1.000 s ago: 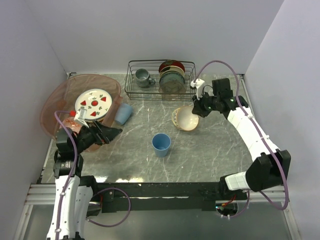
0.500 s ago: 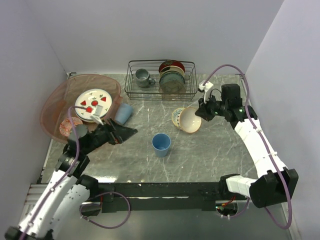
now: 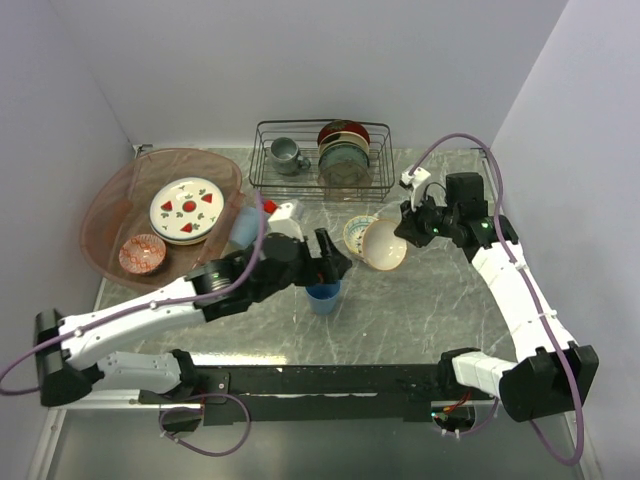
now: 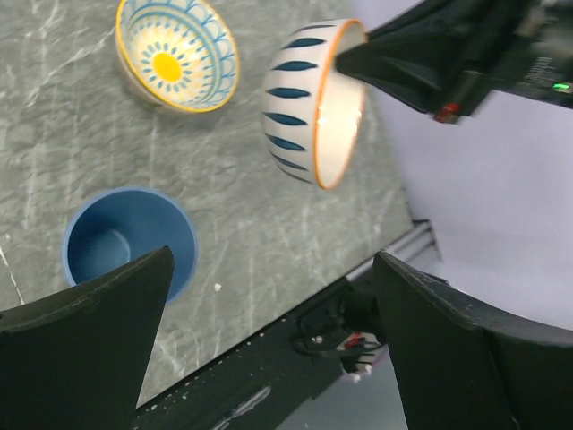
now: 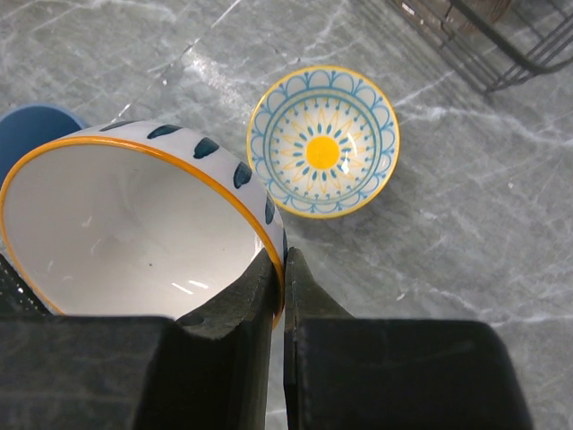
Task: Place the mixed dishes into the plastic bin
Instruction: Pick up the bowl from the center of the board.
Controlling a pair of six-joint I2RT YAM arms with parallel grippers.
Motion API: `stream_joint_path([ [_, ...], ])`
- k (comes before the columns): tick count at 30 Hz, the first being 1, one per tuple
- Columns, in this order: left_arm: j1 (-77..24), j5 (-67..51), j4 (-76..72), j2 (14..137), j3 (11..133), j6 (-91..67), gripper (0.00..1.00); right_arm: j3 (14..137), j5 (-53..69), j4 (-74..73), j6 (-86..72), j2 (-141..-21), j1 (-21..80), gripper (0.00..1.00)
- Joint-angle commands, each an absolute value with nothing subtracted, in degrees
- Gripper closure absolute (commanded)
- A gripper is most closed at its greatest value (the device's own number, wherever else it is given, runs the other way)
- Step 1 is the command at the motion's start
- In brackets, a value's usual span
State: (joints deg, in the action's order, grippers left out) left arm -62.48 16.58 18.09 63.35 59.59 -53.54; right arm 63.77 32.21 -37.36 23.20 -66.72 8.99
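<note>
Lab test cell: plain walls (image 3: 300,60), marble tabletop (image 3: 420,300).

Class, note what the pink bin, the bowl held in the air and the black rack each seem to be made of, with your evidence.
The bin looks like translucent plastic, slightly glossy: you can see through its wall. The held bowl is probably glazed ceramic: shiny white inside, painted blue marks, orange rim. The rack is likely coated metal wire: thin black bars, matt.
</note>
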Motion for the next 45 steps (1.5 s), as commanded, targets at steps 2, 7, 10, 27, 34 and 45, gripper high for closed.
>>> stream_joint_path([
  [2,-66.3,27.0,23.5,70.0,68.0,-56.0,0.01,67.3,29.7,-40.0,22.1,-62.5,9.0,1.0],
  [7,-67.8,29.0,24.7,74.4,71.4,-57.6,0.01,67.9,23.7,-41.9,21.0,-60.6,10.6,1.0],
  [10,-68.6,30.4,25.0,76.3,72.7,-58.4,0.01,68.4,20.9,-42.6,20.4,-60.0,12.2,1.0],
  [27,-70.3,45.7,51.4,93.9,91.6,-71.3,0.07,72.7,5.3,-44.6,17.3,-61.3,26.6,1.0],
  [34,-70.3,49.4,59.1,98.4,96.1,-75.2,0.5,74.2,4.5,-45.0,17.8,-62.7,29.8,1.0],
  [45,-69.9,51.9,63.5,97.0,94.3,-77.3,0.99,76.5,14.7,-46.8,20.4,-62.7,32.5,1.0],
])
